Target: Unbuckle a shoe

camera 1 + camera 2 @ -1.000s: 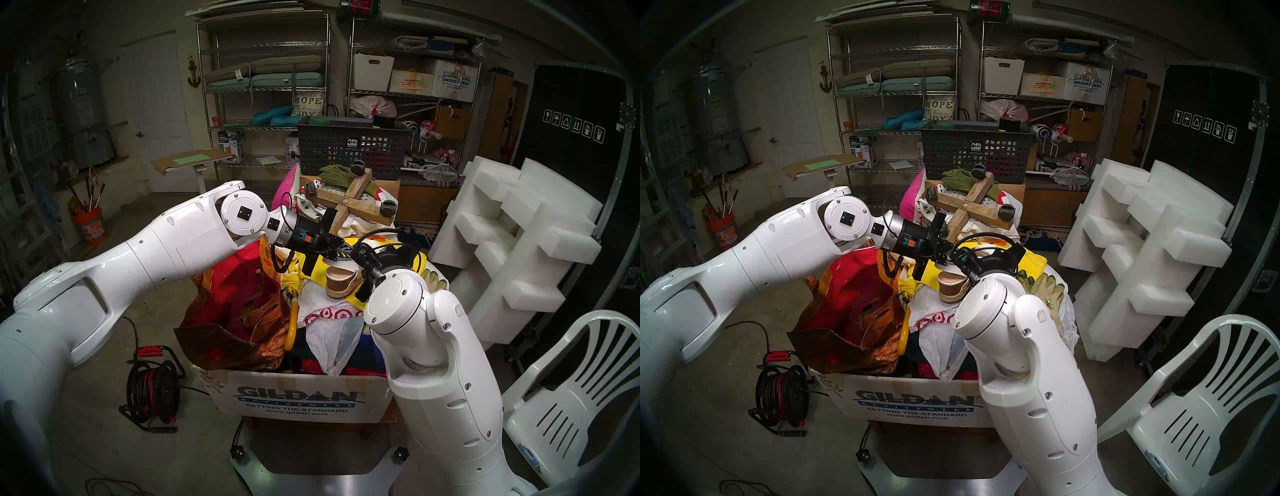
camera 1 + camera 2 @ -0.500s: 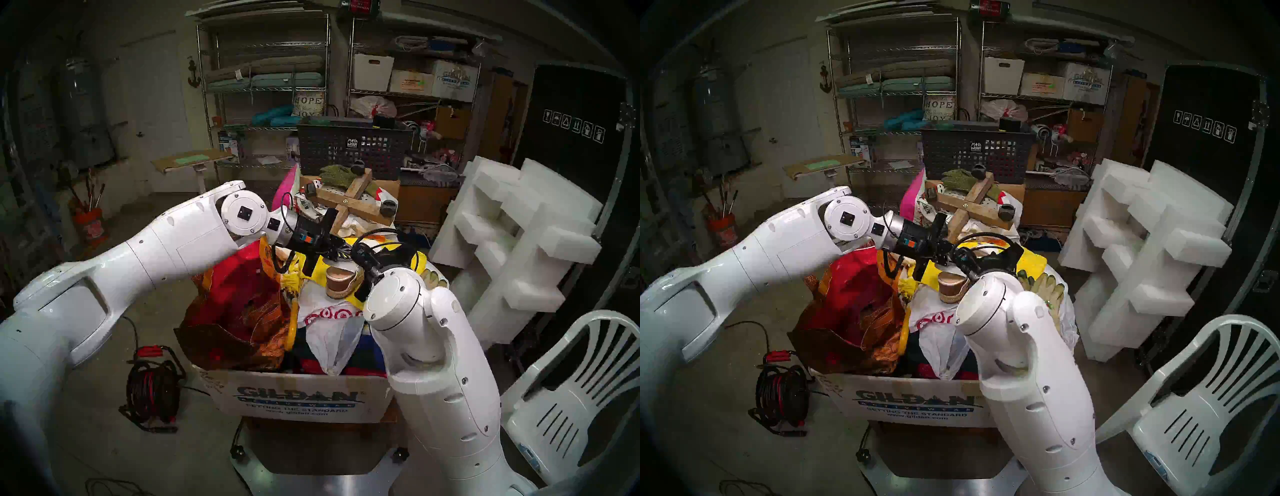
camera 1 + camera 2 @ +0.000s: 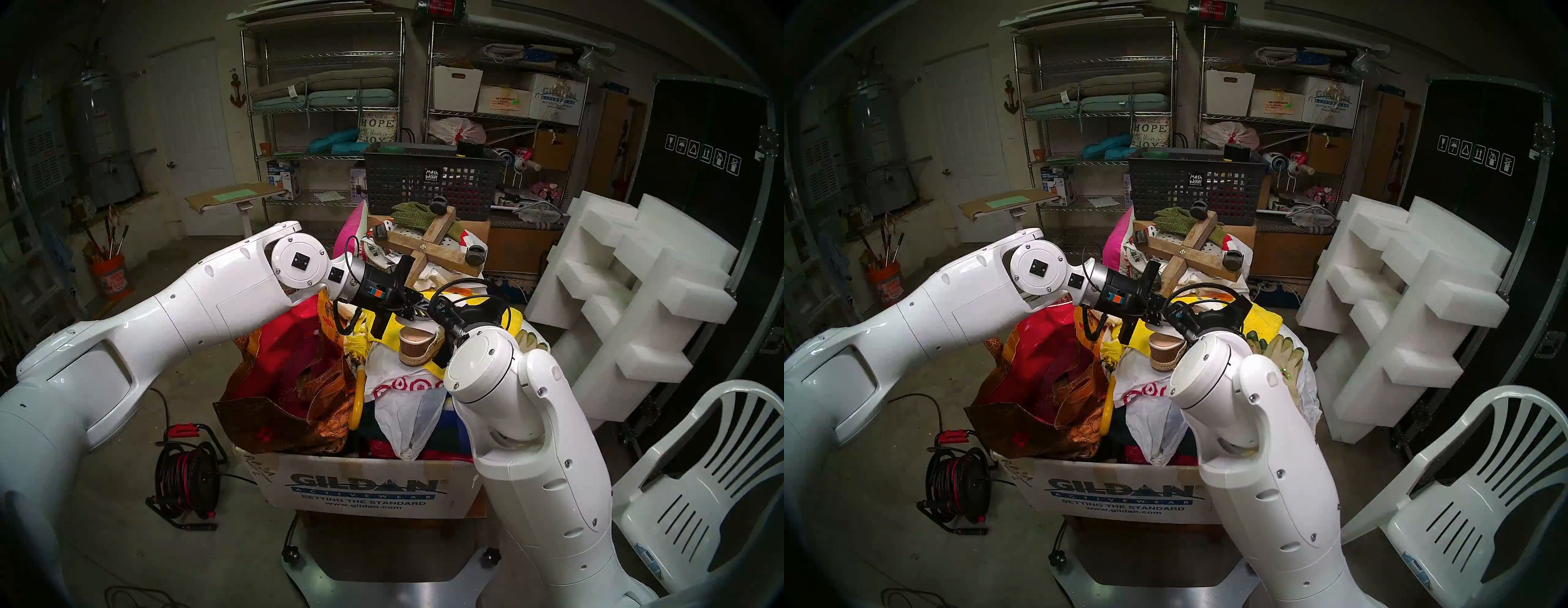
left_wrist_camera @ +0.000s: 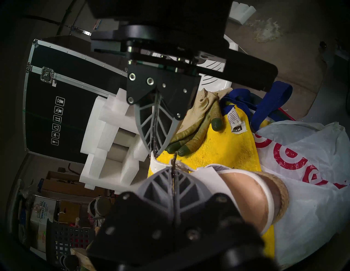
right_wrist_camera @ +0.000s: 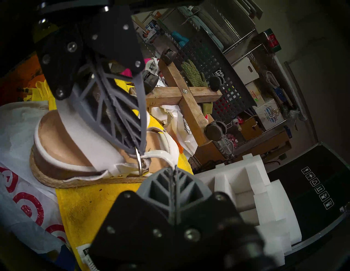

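The shoe, a wedge sandal with a brown heel, jute-trimmed sole and cream insole, lies on a yellow towel on top of a full box. In the right wrist view my left gripper comes in from the upper left, shut on the metal buckle at the sandal's side. The thin white ankle strap runs from the buckle to my right gripper, which is shut on it. The left wrist view shows both grippers tip to tip, the right gripper pinching the strap.
The Gildan cardboard box overflows with a red bag and a white plastic bag. Work gloves lie beside the sandal. A wooden cross with casters sits behind; foam blocks and a white chair stand right.
My right gripper's jaws have closed onto the ankle strap, and the right arm has shifted slightly left. The left arm and the sandal have stayed put.
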### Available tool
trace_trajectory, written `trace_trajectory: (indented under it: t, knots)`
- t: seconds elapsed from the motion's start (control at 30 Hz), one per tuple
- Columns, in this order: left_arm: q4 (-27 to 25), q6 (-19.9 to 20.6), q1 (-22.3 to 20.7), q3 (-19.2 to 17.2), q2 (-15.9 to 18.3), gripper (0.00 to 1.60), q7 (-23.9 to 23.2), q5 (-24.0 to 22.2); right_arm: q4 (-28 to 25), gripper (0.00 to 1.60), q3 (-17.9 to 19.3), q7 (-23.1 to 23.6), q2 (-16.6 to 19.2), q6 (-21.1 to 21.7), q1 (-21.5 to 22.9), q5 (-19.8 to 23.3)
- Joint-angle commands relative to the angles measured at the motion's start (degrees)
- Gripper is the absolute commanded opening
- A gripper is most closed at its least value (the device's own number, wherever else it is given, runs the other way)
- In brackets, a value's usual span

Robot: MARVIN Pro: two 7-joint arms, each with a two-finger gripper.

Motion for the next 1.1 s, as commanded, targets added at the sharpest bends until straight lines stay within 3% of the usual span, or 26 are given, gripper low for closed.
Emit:
trace_trajectory:
  t: [0.0, 0.13, 0.63, 0.9, 0.93, 0.97, 1.0, 1.07]
  knots:
    - [0.05, 0.66, -1.4, -1.0, 0.05, 0.46, 0.63, 0.42, -1.55, 0.0, -0.3, -1.37, -0.89, 0.19, 1.57, -0.94]
    - [0.25, 0.97, -1.39, -1.04, 0.06, 0.61, 1.1, 0.67, -1.84, 0.0, -0.42, -1.41, -0.96, 0.2, 1.47, -1.15]
    - [0.78, 4.27, -1.08, -1.8, 0.1, 0.58, 3.71, 1.81, -2.93, 0.0, -0.95, -0.87, -1.26, 0.49, 1.27, -1.81]
    - [1.48, 4.05, -1.26, -2.03, -0.12, 0.61, 4.14, 1.97, -3.08, 0.0, -1.11, -0.63, -1.22, 0.77, 1.02, -1.91]
    - [1.73, 3.54, -1.3, -1.99, -0.24, 0.6, 4.04, 1.94, -3.05, 0.0, -1.11, -0.67, -1.22, 0.76, 0.99, -1.9]
    - [1.95, 2.91, -1.31, -1.81, -0.46, 0.25, 3.93, 2.14, -2.93, 0.0, -1.06, -0.71, -1.23, 0.65, 0.97, -1.8]
    - [1.93, 2.59, -1.3, -1.75, -0.54, 0.09, 3.75, 2.04, -2.77, 0.0, -1.12, -0.63, -1.28, 0.6, 1.21, -1.8]
    - [1.75, 2.63, -1.25, -1.67, -0.6, 0.0, 3.71, 2.04, -2.47, 0.0, -1.12, -0.61, -1.37, 0.41, 1.54, -1.67]
